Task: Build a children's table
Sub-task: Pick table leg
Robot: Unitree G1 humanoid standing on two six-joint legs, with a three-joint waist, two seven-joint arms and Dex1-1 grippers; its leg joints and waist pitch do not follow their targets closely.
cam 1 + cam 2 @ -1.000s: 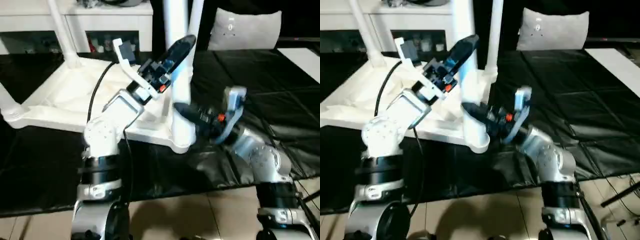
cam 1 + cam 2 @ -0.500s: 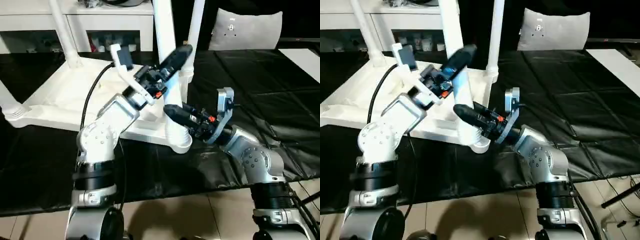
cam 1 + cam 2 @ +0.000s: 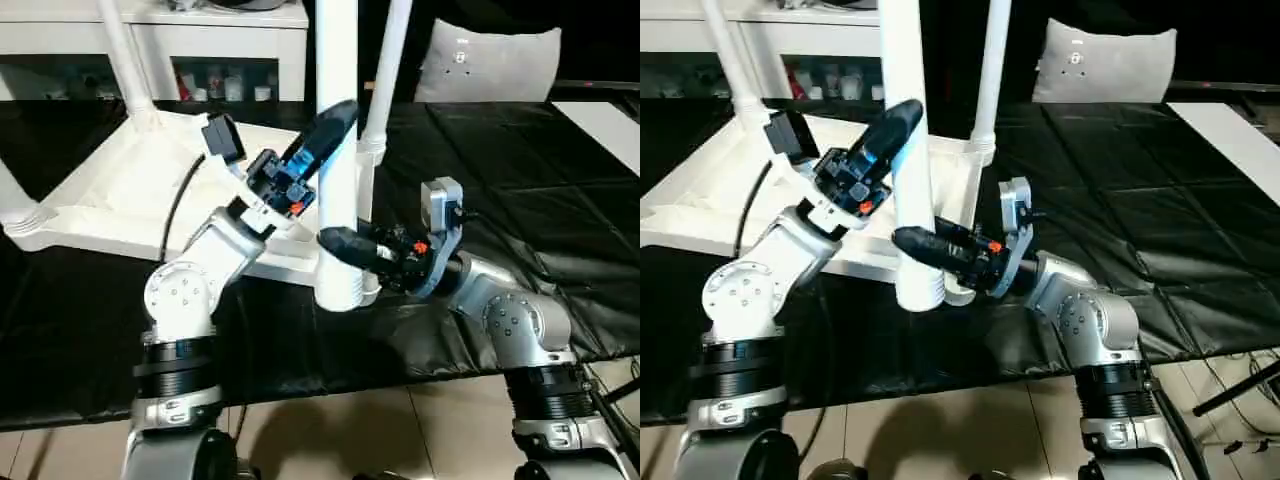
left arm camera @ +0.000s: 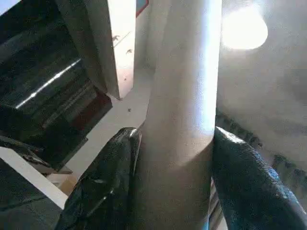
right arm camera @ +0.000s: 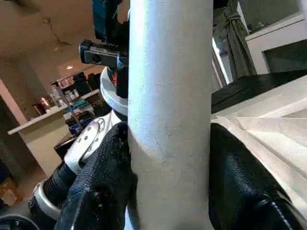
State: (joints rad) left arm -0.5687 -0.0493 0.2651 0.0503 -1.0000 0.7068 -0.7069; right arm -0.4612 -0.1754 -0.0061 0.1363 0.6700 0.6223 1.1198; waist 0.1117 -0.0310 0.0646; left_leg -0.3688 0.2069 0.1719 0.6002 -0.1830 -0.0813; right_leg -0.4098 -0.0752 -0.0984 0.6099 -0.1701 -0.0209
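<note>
The children's table lies upside down, its white top (image 3: 110, 190) on the black cloth, with three legs (image 3: 385, 70) standing up from corner sockets. A fourth white leg (image 3: 336, 170) stands upright at the near corner. Its thick lower end (image 3: 918, 292) is just left of the near corner socket (image 3: 960, 293). My left gripper (image 3: 335, 125) is shut on this leg halfway up; in the left wrist view both fingers (image 4: 103, 182) press its sides. My right gripper (image 3: 342, 246) is shut on the same leg lower down, fingers (image 5: 240, 182) on either side.
A white cabinet (image 3: 200, 30) stands behind the table. A grey pillow (image 3: 490, 60) lies at the back right and a flat white board (image 3: 610, 115) at the right edge. The black cloth (image 3: 520, 180) covers the work table; pale tiles (image 3: 380, 430) are nearest me.
My left gripper's fingers have closed onto the leg. The leg has gone from leaning to upright, and its lower end has shifted left off the near corner socket. The right grip is unchanged.
</note>
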